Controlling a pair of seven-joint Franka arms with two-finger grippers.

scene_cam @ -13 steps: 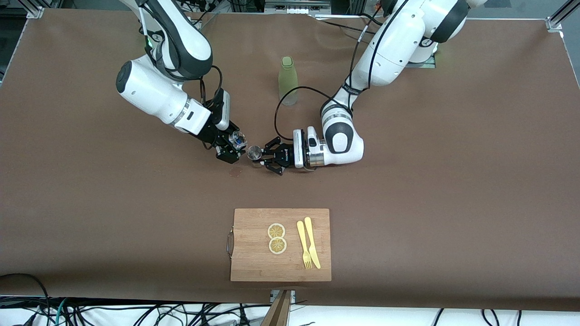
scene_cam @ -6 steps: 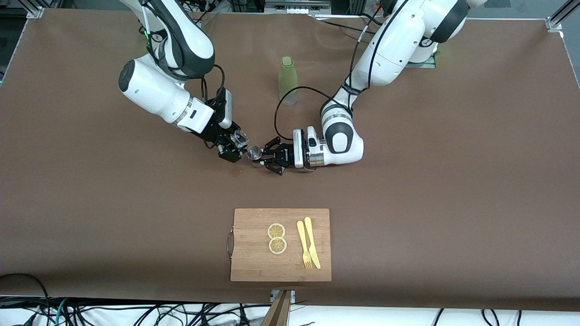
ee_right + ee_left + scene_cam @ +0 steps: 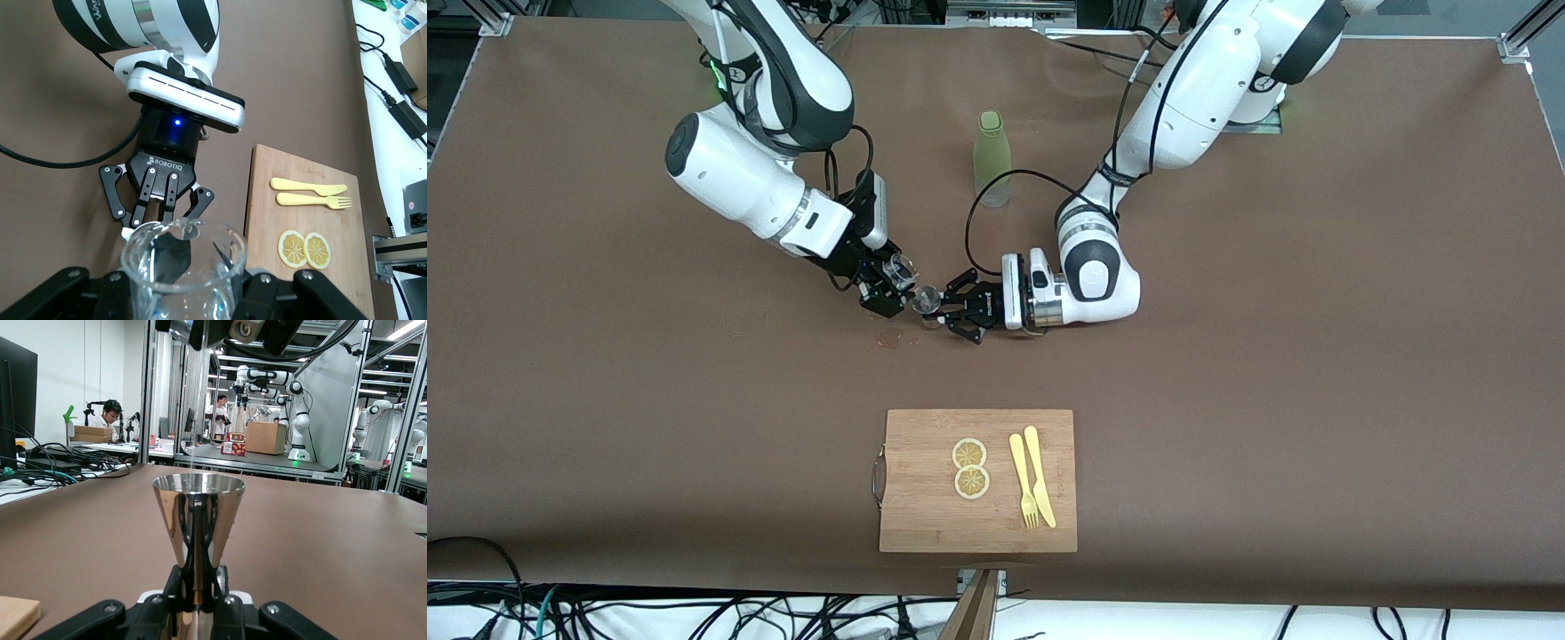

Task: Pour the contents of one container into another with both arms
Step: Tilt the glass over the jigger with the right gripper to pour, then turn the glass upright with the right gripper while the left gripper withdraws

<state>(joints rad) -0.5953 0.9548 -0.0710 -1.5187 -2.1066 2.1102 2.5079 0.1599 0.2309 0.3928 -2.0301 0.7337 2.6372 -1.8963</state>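
My right gripper (image 3: 887,287) is shut on the tiny clear glass tumbler (image 3: 900,269), tilted with its mouth toward the jigger. In the right wrist view the tumbler (image 3: 183,267) fills the space between the jaws. The silver hourglass jigger (image 3: 927,302) stands upright at mid-table, and my left gripper (image 3: 947,313) is shut on its narrow waist. In the left wrist view the jigger's upper cone (image 3: 198,513) rises straight above the closed fingers (image 3: 221,581), with the right gripper overhead at the frame's edge. The tumbler's rim sits just beside and above the jigger's mouth.
A tall olive-green bottle (image 3: 992,158) stands farther from the front camera than the grippers. A wooden cutting board (image 3: 925,520) near the front edge carries two lemon slices (image 3: 970,468), a yellow fork (image 3: 1021,480) and a knife (image 3: 1040,476). A faint round mark (image 3: 889,338) lies on the brown table.
The right arm has barely moved the tumbler. The left arm and jigger have stayed still.
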